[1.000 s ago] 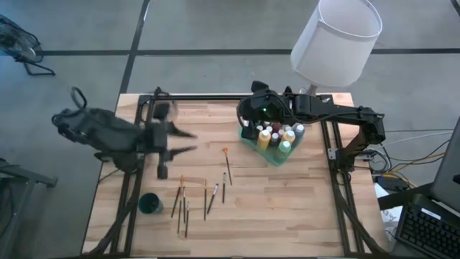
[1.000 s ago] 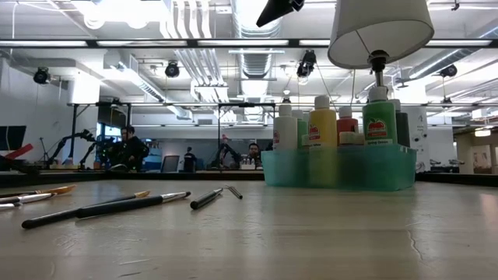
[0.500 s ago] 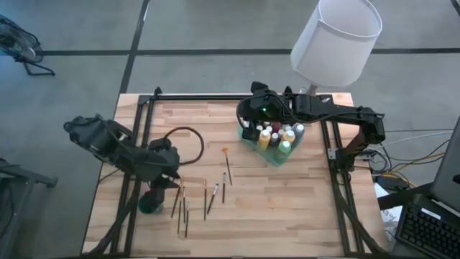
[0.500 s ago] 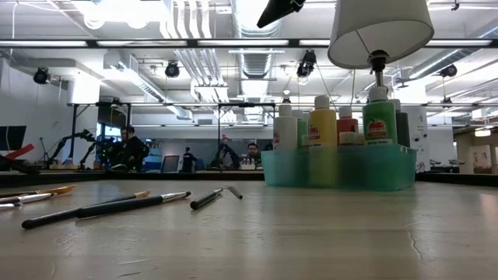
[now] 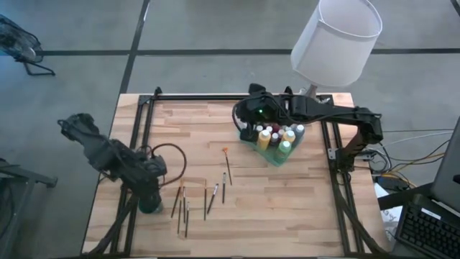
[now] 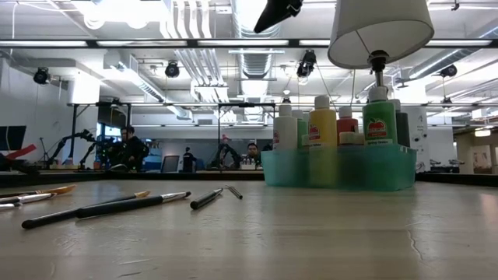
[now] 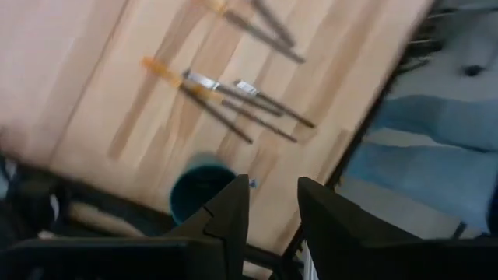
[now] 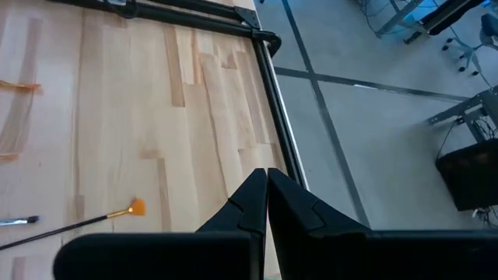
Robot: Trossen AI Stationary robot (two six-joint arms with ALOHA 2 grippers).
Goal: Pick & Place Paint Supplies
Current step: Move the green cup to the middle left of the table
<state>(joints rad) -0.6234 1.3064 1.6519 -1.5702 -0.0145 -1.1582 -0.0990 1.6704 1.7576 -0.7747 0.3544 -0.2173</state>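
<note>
high: straight down on table | low: level, near brushes | both share tray

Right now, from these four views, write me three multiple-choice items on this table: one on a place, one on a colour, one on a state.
1. Where do the paint bottles stand?
A. In the green tray at the table's far right
B. Scattered among the brushes
C. Inside the dark green cup

2. What colour are the bristles of the fan brush lying nearest the tray?
A. Blue
B. Orange
C. White

3. How do the right gripper's fingers stand?
A. Wide apart
B. Clamped on a bottle
C. Shut, holding nothing

Answers: 1 A, the high and low views show the bottles packed upright in the tray. 2 B, the right wrist view shows an orange tip. 3 C, its wrist view shows the fingertips pressed together with nothing between them.
</note>
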